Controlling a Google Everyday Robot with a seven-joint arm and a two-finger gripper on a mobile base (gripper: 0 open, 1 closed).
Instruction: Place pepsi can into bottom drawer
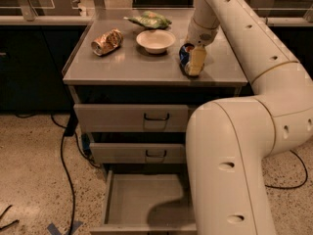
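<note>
A grey metal cabinet [122,65] with two shut drawer fronts [112,117] and dark loop handles [156,117] is standing on a speckled terrazzo floor [34,180], and dim, warm light is falling over it. Dark low counters [29,67] with pale tops are running along behind it, while a black cable [62,153] is trailing across the floor past a scrap of blue tape [61,227]. The gripper [191,65] is hanging low over the cabinet top's right front part.
</note>
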